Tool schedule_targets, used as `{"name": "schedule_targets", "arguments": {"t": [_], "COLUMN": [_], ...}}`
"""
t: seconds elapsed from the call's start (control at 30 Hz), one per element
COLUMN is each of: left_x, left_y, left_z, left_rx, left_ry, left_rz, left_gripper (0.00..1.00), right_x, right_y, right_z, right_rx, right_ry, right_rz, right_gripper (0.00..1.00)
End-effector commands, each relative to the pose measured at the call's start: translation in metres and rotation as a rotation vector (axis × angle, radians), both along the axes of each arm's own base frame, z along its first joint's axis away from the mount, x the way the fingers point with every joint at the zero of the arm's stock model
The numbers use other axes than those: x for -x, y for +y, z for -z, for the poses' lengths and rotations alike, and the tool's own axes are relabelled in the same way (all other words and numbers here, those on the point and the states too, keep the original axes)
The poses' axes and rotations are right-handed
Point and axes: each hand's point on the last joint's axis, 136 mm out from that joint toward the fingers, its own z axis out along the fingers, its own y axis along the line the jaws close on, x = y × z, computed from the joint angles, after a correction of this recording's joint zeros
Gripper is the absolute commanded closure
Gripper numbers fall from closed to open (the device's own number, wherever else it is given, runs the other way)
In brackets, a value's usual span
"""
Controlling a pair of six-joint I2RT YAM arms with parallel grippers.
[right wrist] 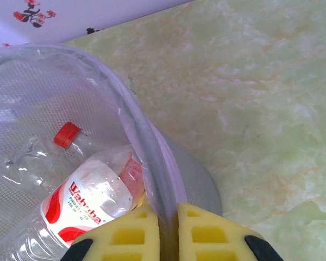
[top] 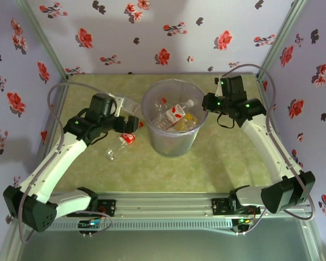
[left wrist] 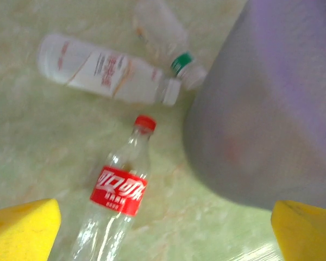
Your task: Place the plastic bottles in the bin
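Note:
The bin [top: 171,145] stands mid-table with several plastic bottles inside, one red-labelled [top: 177,111]. My right gripper [top: 208,101] is shut on the bin's rim [right wrist: 152,157]; its wrist view looks down at a red-capped bottle [right wrist: 43,157] and a red-and-white labelled one [right wrist: 87,201] in the bin. My left gripper [top: 131,124] hangs open left of the bin wall [left wrist: 271,109], its yellow fingers [left wrist: 22,231] wide apart above the table. Below it lies a clear red-labelled bottle [left wrist: 119,190], also seen from above [top: 122,142]. Beyond lie a white bottle [left wrist: 106,70] and a green-capped clear one [left wrist: 168,43].
Floral walls close the table at the back and both sides, with metal posts [top: 43,38] at the corners. A metal rail [top: 163,204] carrying the arm bases runs along the near edge. Open green tabletop [top: 228,163] lies right of the bin.

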Motion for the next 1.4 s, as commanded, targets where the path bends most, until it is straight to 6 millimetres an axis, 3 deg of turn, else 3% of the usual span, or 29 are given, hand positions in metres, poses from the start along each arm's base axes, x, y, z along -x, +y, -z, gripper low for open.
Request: {"name": "schedule_targets", "arguments": {"t": [0.0, 0.2, 0.33, 0.63, 1.07, 1.37], "left_x": [-0.005, -0.016, -0.019, -0.027, -0.035, -0.041], "left_y": [0.019, 0.037, 0.036, 0.032, 0.022, 0.019], "left_z": [0.027, 0.071, 0.099, 0.14, 0.175, 0.185], "left_rx": [-0.094, -0.136, -0.161, -0.205, -0.217, -0.212], "left_ry": [0.039, 0.114, 0.169, 0.246, 0.353, 0.391], "left_rz": [-0.064, -0.13, -0.132, -0.113, -0.089, -0.123], "left_gripper": [0.0, 0.0, 0.0, 0.05, 0.11, 0.34], "right_x": [0.005, 0.012, 0.013, 0.014, 0.013, 0.01], "right_y": [-0.025, -0.034, -0.033, -0.033, -0.033, -0.035], "right_z": [-0.013, -0.013, -0.007, -0.004, 0.001, 0.002], "right_rx": [0.013, 0.012, 0.003, -0.002, -0.003, -0.001], "right_ry": [-0.034, -0.031, -0.02, -0.013, -0.004, -0.005], "right_rz": [0.081, 0.089, 0.086, 0.085, 0.086, 0.089], "right_gripper": [1.0, 1.0, 1.0, 1.0, 1.0, 1.0]}}
